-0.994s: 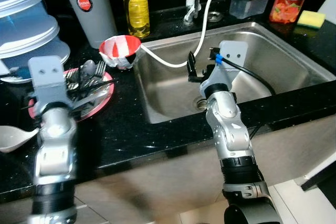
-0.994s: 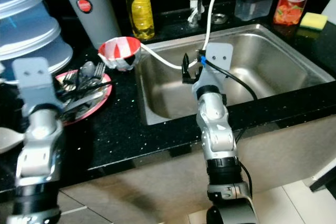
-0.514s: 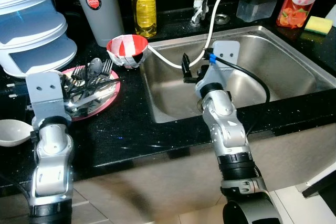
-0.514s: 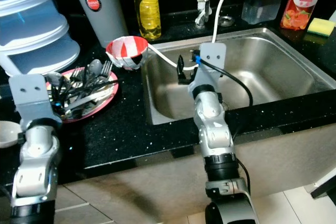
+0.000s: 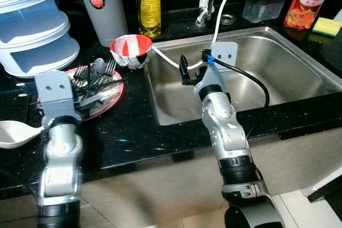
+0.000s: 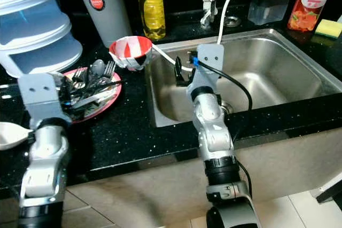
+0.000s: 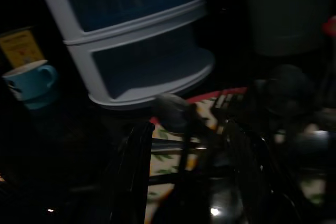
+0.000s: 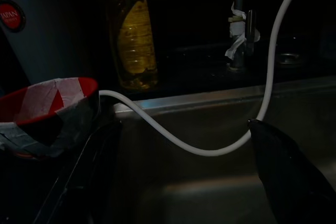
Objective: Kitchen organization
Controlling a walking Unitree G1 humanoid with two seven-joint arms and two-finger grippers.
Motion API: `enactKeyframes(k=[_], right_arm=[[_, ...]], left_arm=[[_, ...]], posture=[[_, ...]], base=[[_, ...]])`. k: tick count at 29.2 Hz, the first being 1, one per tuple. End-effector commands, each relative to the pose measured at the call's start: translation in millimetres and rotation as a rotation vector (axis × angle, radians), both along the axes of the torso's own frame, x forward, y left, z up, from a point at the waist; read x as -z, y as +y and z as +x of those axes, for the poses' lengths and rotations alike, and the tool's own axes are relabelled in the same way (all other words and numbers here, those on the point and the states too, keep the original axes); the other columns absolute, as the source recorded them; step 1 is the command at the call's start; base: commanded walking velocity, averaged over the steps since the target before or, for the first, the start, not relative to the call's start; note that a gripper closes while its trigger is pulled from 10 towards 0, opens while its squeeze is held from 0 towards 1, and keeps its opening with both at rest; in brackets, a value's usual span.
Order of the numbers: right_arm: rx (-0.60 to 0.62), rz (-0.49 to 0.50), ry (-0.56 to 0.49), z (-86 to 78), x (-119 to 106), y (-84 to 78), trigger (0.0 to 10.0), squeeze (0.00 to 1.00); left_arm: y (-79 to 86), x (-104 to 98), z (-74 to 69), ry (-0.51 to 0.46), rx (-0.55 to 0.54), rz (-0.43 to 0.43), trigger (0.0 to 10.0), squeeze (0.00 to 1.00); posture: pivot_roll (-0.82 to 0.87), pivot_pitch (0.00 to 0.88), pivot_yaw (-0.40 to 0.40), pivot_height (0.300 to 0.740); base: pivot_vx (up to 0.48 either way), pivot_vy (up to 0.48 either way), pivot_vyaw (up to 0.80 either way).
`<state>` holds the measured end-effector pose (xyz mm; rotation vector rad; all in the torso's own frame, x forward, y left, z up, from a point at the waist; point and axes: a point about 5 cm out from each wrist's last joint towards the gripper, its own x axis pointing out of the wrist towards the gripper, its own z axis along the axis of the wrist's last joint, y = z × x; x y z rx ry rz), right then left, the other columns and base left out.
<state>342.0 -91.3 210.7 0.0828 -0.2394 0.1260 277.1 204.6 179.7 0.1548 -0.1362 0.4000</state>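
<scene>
Nearest, a white spoon (image 5: pixel 13 133) is seen at the tabletop (image 5: pixel 133 132) front edge, left of the left arm. Left gripper (image 7: pixel 184 182) is held low over the pink plate (image 5: pixel 115 92), fingers spread apart around the cutlery pile (image 5: pixel 93 81), nothing gripped yet. Right gripper (image 5: pixel 184 73) is held over the back-left part of the sink (image 5: pixel 278 62), fingers parted, empty, just beside the white hose (image 5: pixel 171 63). Behind the plate, the red-and-white bowl (image 5: pixel 130 50) sits at the sink's corner, with the hose passing by its rim. Farther back: stacked blue-white containers (image 5: pixel 32 25), grey jug (image 5: pixel 101 4), yellow oil bottle (image 5: pixel 148 4).

Risks, judged: loosely overlapping forks and spoons could be scattered or several dragged at once if the left gripper is closed carelessly; the hose could be snagged by the right gripper, tipping the bowl.
</scene>
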Motion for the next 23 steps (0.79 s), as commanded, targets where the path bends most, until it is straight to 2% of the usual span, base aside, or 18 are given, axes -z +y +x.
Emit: enactKeyframes(k=[1,7,16,23], right_arm=[[-0.012,-0.008,0.012,-3.5,2,0.0,10.0,0.00],[-0.011,0.002,0.008,-4.6,0,4.3,10.0,0.00],[-0.027,0.004,0.028,-3.9,6,6.0,10.0,0.00],[-0.059,0.002,0.015,1.8,-2,12.6,10.0,0.00]], left_arm=[[-2.7,1,-0.5,0.005,-0.004,-0.021,10.0,0.00],[0.2,12,-4.0,0.045,0.003,0.006,10.0,0.00],[0.1,-3,-7.9,-0.032,0.017,0.043,10.0,0.00],[-5.3,-12,-14.5,-0.064,0.013,0.057,10.0,0.00]], posture=[[0.05,0.000,0.039,0.740],[0.04,0.000,0.053,0.740],[0.11,0.000,0.013,0.740],[0.13,0.000,0.002,0.740]], base=[[0.000,0.000,0.00],[0.000,0.000,0.00],[0.000,0.000,0.00],[0.000,0.000,0.00]])
